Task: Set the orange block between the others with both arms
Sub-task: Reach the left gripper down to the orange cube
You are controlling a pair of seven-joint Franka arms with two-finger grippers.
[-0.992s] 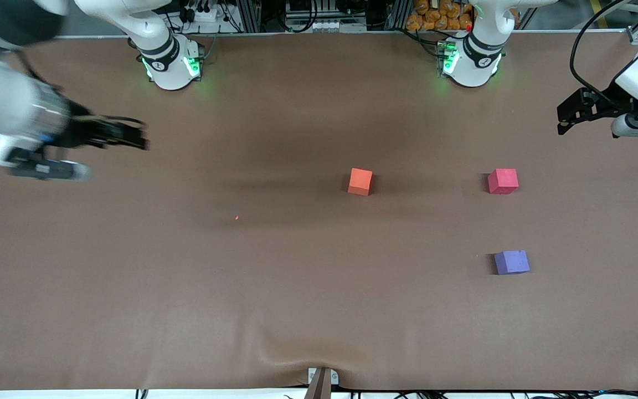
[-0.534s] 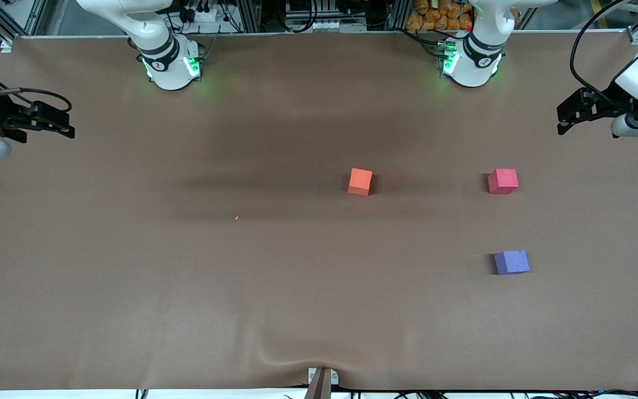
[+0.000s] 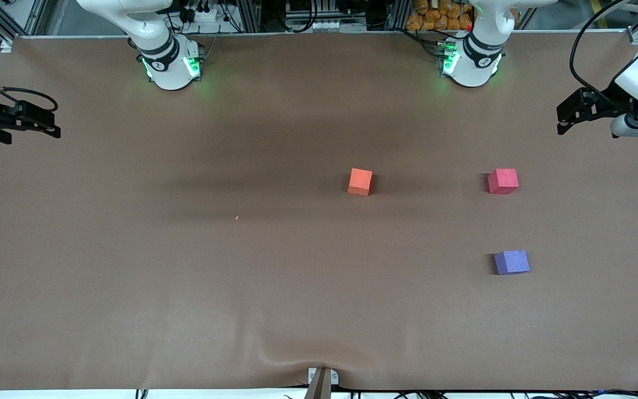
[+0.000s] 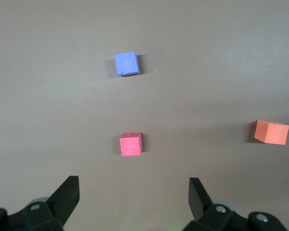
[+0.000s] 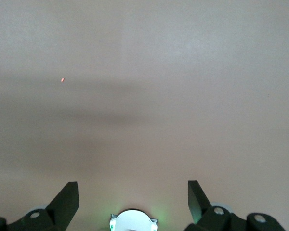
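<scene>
The orange block (image 3: 360,182) (image 4: 271,132) rests on the brown table near its middle, tilted a little. The pinkish-red cube (image 3: 503,181) (image 4: 130,144) sits beside it toward the left arm's end. The purple-blue cube (image 3: 512,262) (image 4: 126,63) lies nearer the front camera than the pinkish-red one, with a bare gap between them. My left gripper (image 3: 562,117) (image 4: 133,187) hangs open and empty over the left arm's end of the table. My right gripper (image 3: 53,125) (image 5: 133,190) hangs open and empty over the right arm's end.
The right arm's green-lit base (image 3: 172,66) (image 5: 133,222) and the left arm's base (image 3: 471,64) stand along the back edge. A tiny orange speck (image 3: 236,218) (image 5: 62,80) lies on the cover. The cover wrinkles by a bracket (image 3: 322,379) at the front edge.
My right gripper has drawn back toward the right arm's end of the table, away from the blocks. The left arm and all three cubes have stayed put.
</scene>
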